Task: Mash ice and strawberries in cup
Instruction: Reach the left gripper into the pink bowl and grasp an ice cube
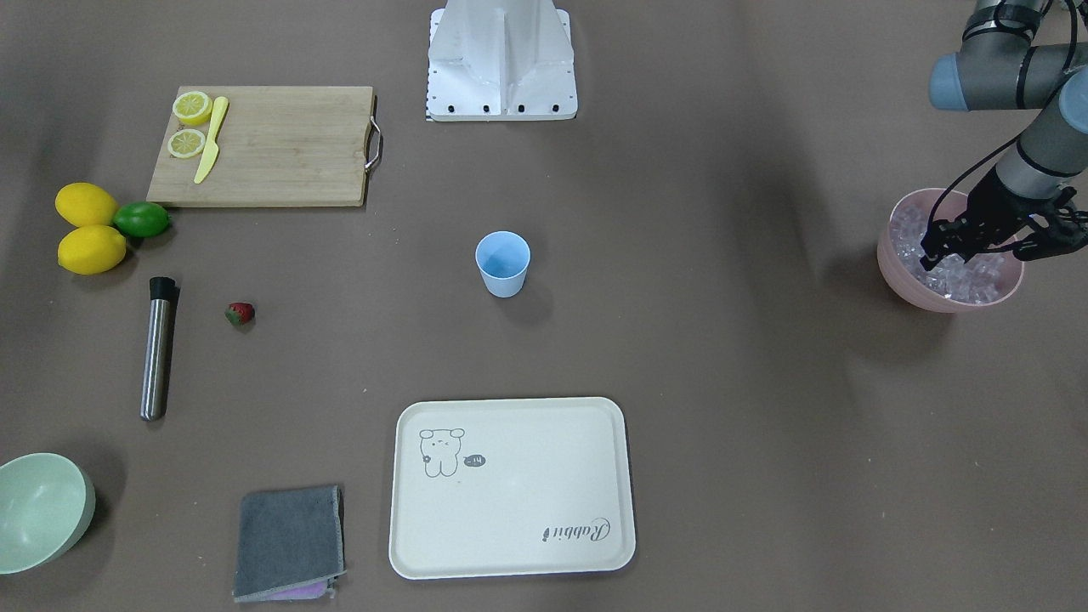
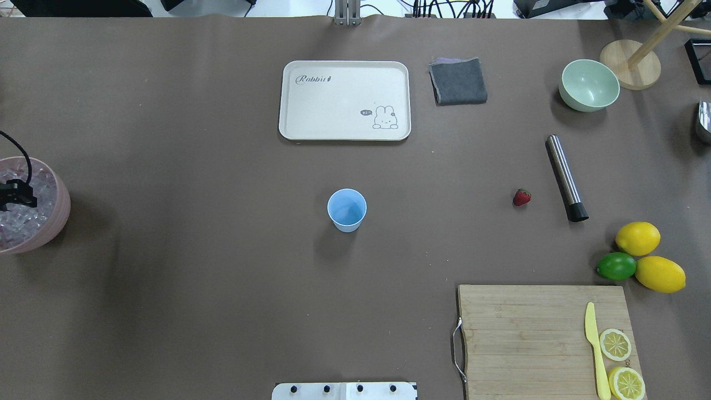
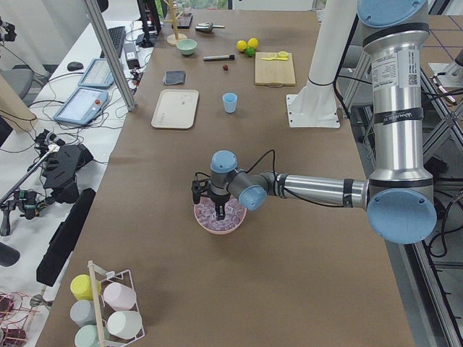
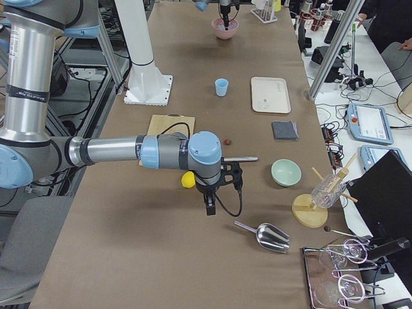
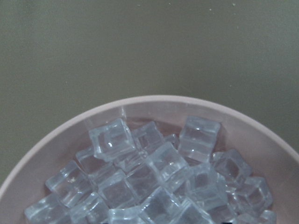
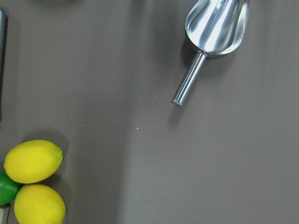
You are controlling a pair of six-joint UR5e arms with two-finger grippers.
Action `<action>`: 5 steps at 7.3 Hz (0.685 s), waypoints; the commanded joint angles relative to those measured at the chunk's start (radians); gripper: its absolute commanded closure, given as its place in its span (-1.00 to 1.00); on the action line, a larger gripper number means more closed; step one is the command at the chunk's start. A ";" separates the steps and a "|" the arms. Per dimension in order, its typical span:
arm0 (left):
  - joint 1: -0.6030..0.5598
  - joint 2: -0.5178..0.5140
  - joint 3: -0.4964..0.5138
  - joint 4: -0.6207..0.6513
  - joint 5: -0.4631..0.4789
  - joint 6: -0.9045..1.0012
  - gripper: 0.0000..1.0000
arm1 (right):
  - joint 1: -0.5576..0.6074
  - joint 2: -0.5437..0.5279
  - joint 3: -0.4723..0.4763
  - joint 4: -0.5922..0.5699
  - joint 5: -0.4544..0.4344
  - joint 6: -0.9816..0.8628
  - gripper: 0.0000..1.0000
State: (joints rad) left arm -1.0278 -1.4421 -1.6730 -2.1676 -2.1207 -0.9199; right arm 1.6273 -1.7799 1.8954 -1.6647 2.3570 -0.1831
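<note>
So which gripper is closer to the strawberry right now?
Right. The right gripper hangs by the lemons, not far from the strawberry; the left gripper is over the ice bowl, far away at the opposite end.

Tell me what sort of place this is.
Probably a robotics lab staged as a drink-prep bench. A large industrial arm stands at a brown-covered table, control tablets lie on the side bench, and props such as ice and lemons are set out.

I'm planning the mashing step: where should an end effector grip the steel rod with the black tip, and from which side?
Probably mid-shaft on the steel rod, from straight above, closing across its width: it lies flat, long and thin, with the strawberry apart from it.
</note>
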 commanded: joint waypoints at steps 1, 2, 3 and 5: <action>-0.009 0.005 -0.016 0.002 -0.001 0.003 1.00 | 0.000 -0.001 -0.001 -0.003 0.004 0.001 -1.00; -0.012 0.009 -0.040 0.020 -0.013 0.007 1.00 | 0.000 -0.001 -0.002 -0.003 0.005 0.002 -1.00; -0.012 0.008 -0.040 0.023 -0.018 0.009 1.00 | 0.000 -0.003 -0.002 -0.003 0.004 0.002 -1.00; -0.056 0.000 -0.050 0.026 -0.105 0.053 1.00 | 0.000 -0.004 -0.001 -0.003 0.005 0.004 -1.00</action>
State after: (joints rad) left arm -1.0520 -1.4387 -1.7156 -2.1451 -2.1737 -0.9004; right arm 1.6276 -1.7832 1.8932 -1.6674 2.3612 -0.1807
